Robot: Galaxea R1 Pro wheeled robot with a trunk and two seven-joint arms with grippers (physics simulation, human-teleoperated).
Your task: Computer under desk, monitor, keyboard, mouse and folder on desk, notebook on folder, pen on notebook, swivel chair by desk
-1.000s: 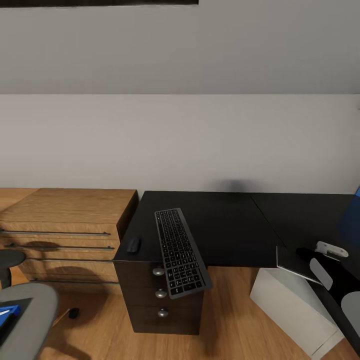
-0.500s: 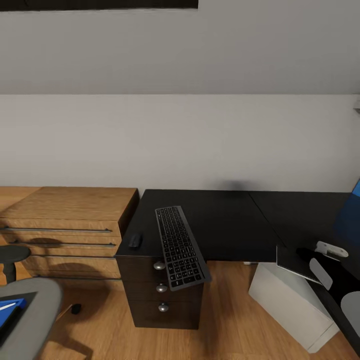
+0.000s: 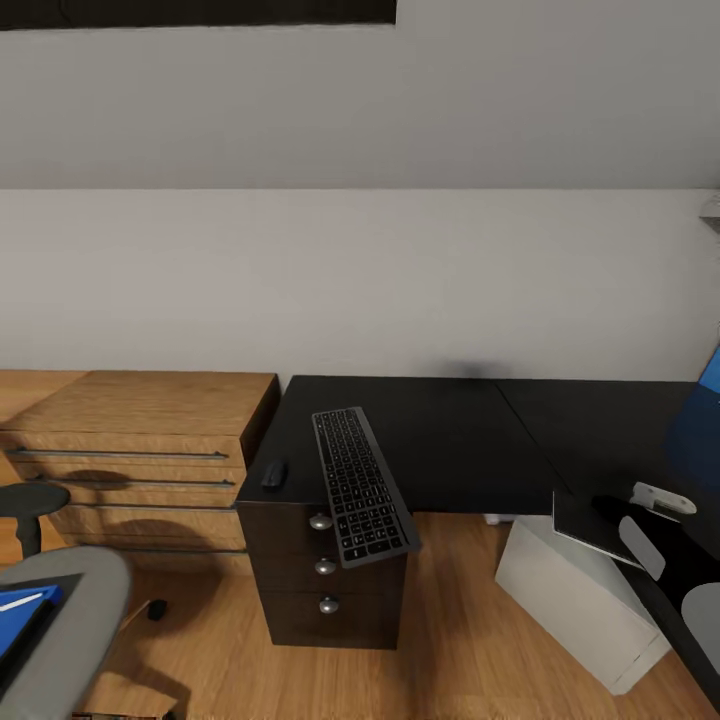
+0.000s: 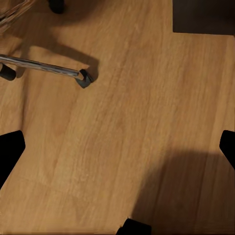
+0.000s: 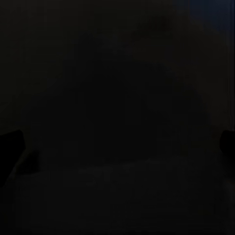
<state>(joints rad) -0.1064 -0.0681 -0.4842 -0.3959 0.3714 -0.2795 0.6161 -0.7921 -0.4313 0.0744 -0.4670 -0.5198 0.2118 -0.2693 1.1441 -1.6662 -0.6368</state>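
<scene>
While the whole head view has shifted a little against a second ago, that is camera motion, not objects moving; the desk (image 3: 450,440) now sits slightly higher and its drawer block shows more floor below; the keyboard (image 3: 362,485) lies on the desk's left part, angled, its near end overhanging the front edge above the silver-knobbed drawers (image 3: 321,560); the mouse (image 3: 273,474) lies on the desk just beside the keyboard, near the left edge; light wooden drawer chest (image 3: 140,450) stands touching or just beside the desk's left side; the computer (image 3: 580,600), a white-grey box, stands on the wooden floor (image 3: 450,640) under the desk's right wing; swivel chair (image 3: 70,620) shows more of its grey seat at lower left than before, with the blue folder (image 3: 20,615) on it and a dark armrest (image 3: 30,498) above; left gripper (image 4: 117,147) hangs over bare floor, fingers wide apart, a chrome chair leg with caster (image 4: 84,78) near; right wrist view is almost black, dark finger tips (image 5: 10,147) barely seen at both edges, so its jaws look spread, nothing between.
</scene>
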